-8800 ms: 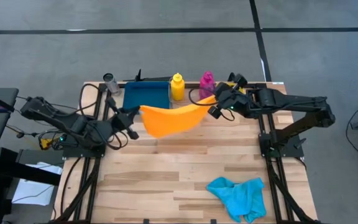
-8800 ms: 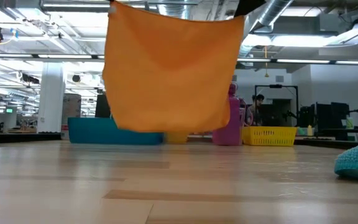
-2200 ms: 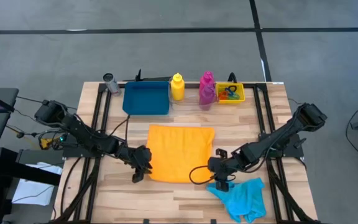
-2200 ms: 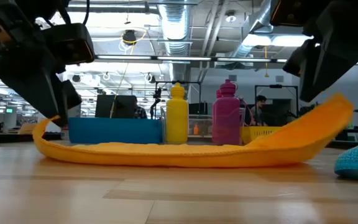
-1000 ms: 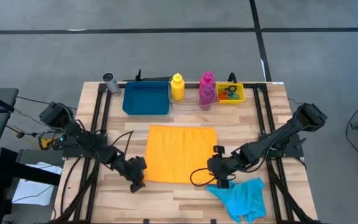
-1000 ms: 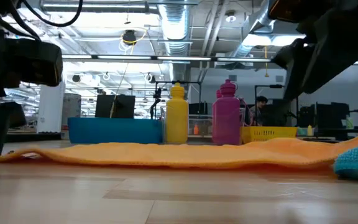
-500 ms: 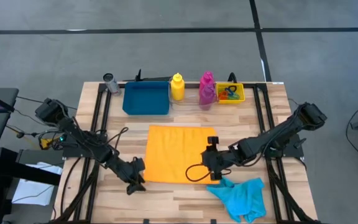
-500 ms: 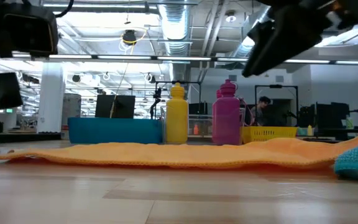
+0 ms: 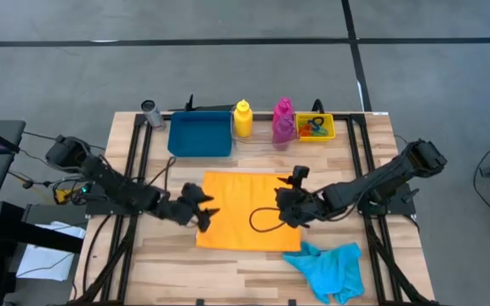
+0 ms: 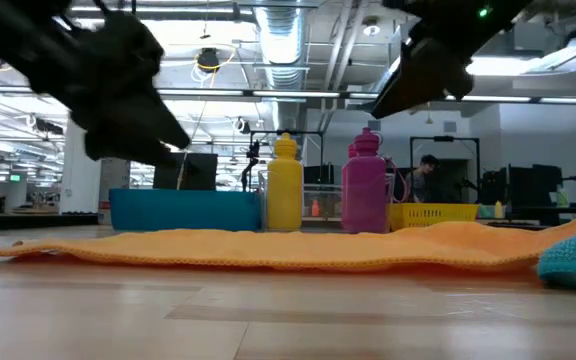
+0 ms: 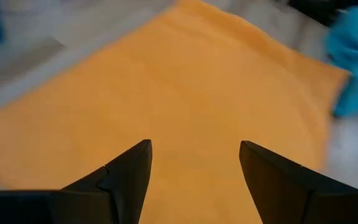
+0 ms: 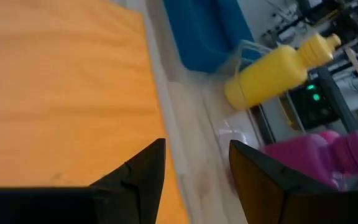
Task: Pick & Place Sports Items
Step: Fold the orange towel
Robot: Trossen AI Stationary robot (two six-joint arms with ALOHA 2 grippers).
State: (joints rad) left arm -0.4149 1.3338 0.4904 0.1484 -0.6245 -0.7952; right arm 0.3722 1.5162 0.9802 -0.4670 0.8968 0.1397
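Dark fingers of our left gripper [image 9: 204, 210] stand spread with nothing between them, hovering over the left edge of the orange cloth [image 9: 247, 210]. Our right gripper [image 9: 289, 204] is likewise parted and empty, above the cloth's right edge and pointing left across the cloth.

From table height both grippers show only as blurred dark shapes (their fingertips are hard to make out there). The magenta bottle is not clearly visible; only the purple bottle [image 9: 283, 120] shows plainly in front. The cyan cloth [image 9: 330, 265] is cut off at the low view's right edge.

The orange cloth lies flat mid-table, its near right corner touching the cyan cloth. Behind it stand the blue tray [image 9: 200, 135], the yellow bottle [image 9: 242, 118] and the magenta bottle, with the coloured rings [image 9: 315, 127] in the yellow bin [image 9: 314, 116].

Half a second ago both grippers were lower, at the cloth's near corners; they have since let go, lifted and moved further back along its sides.
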